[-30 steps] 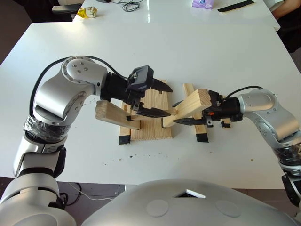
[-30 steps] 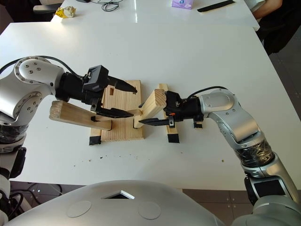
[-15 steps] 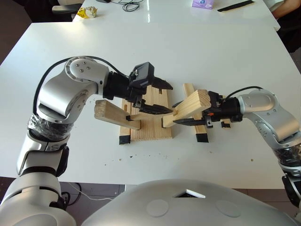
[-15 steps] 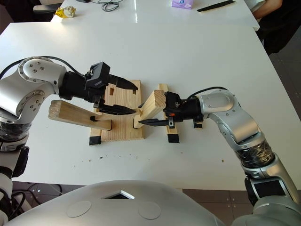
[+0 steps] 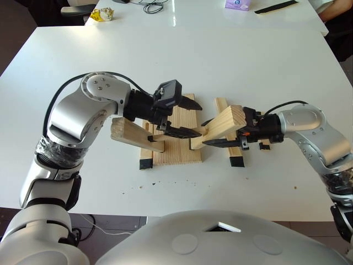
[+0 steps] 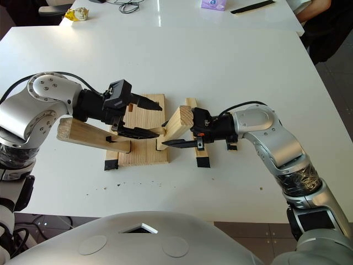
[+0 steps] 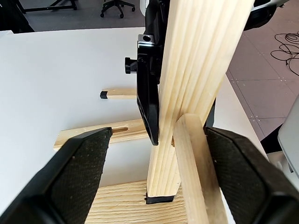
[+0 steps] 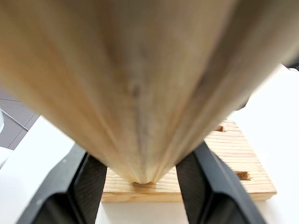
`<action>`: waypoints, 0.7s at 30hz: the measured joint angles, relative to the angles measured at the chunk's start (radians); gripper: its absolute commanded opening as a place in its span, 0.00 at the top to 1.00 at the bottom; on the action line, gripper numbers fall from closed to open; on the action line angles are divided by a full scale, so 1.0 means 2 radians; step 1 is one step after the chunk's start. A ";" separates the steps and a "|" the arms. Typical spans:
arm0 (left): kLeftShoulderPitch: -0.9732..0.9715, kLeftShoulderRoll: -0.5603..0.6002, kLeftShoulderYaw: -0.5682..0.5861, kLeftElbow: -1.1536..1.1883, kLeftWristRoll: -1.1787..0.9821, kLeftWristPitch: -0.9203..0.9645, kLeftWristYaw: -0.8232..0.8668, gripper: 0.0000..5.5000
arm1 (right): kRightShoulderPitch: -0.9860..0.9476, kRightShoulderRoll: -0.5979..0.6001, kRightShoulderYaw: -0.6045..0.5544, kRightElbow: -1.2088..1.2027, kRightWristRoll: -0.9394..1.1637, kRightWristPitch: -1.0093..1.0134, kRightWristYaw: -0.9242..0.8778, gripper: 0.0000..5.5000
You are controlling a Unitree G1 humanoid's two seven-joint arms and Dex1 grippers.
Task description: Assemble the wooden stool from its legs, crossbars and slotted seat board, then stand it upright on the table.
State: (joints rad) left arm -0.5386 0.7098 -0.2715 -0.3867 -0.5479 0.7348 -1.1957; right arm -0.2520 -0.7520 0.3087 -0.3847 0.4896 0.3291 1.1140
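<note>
Left eye view: leg clamped at the board

The right gripper (image 5: 206, 132) clenched a thick leg (image 5: 225, 122), tilted, its lower end at the seat board (image 5: 179, 149). The left gripper (image 5: 199, 119) stood spread wide around a crossbar (image 7: 194, 172) meeting that leg.

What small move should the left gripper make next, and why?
Probably close the left gripper on the crossbar. Its fingers stand open on either side of that bar, which juts from the tilted leg held in the right gripper, foot end at the edge of the seat board.
</note>
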 measured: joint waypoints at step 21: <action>-0.096 -0.005 0.077 0.073 -0.070 0.044 0.024 0.33 | 0.001 -0.001 0.000 -0.003 0.000 0.002 0.001 0.63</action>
State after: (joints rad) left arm -0.7298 0.6998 -0.1181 -0.2411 -0.6872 0.8219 -1.1467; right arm -0.2492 -0.7533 0.3090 -0.3911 0.4889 0.3328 1.1157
